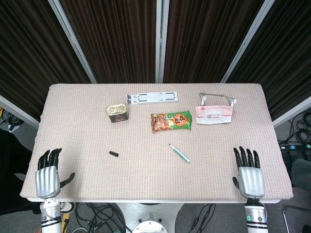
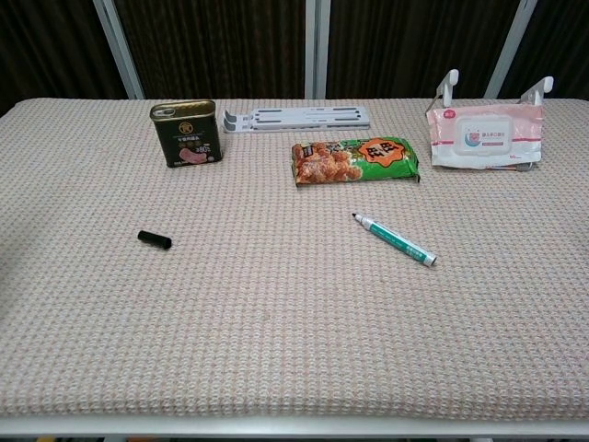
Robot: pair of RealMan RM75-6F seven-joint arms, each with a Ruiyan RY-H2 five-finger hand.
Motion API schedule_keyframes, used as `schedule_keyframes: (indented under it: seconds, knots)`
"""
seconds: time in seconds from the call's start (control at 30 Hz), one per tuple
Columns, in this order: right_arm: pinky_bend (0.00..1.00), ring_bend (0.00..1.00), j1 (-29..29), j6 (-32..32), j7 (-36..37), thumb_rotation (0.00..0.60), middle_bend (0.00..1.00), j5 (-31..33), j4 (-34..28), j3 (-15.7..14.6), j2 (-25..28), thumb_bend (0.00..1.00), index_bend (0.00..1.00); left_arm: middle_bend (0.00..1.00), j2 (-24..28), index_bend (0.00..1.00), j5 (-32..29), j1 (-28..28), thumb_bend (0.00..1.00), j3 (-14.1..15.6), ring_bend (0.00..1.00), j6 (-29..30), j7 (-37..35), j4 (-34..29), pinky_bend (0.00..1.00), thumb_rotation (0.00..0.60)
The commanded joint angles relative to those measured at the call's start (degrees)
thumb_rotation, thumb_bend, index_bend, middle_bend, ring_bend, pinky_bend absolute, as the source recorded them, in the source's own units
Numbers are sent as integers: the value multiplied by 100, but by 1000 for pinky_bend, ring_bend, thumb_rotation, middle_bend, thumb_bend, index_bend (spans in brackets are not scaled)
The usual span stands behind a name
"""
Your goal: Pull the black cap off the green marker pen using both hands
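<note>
The green marker pen [image 1: 180, 153] [image 2: 396, 239] lies uncapped on the table right of centre, its tip pointing to the far left. The black cap [image 1: 114, 154] [image 2: 155, 239] lies by itself on the left part of the table, well apart from the pen. In the head view my left hand [image 1: 48, 178] hovers at the front left corner, palm down with fingers spread and nothing in it. My right hand [image 1: 249, 175] is at the front right edge, likewise spread and empty. Neither hand shows in the chest view.
A dark tin can [image 1: 117, 113] stands at the back left. A snack packet [image 1: 171, 121] lies at the centre back, a white folding stand [image 1: 152, 97] behind it. A pack of wet wipes [image 1: 214, 114] leans on a holder at the back right.
</note>
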Motion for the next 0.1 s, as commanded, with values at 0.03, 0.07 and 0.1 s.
schedule_keyframes:
  seconds: [0.03, 0.07, 0.1]
  knots:
    - [0, 0, -102, -425, -41, 600, 31, 14, 359, 35, -171, 87, 8, 143, -235, 145, 183, 230, 35, -7, 87, 104, -288, 490, 137, 600]
    - [0, 0, -99, -492, -64, 600, 30, -17, 413, 58, -224, 89, 6, 143, -265, 145, 214, 259, 35, -17, 87, 103, -333, 568, 136, 600]
    - [0, 0, -95, -559, -85, 600, 29, -48, 464, 77, -274, 90, 4, 143, -289, 145, 234, 286, 35, -26, 86, 93, -371, 634, 136, 600]
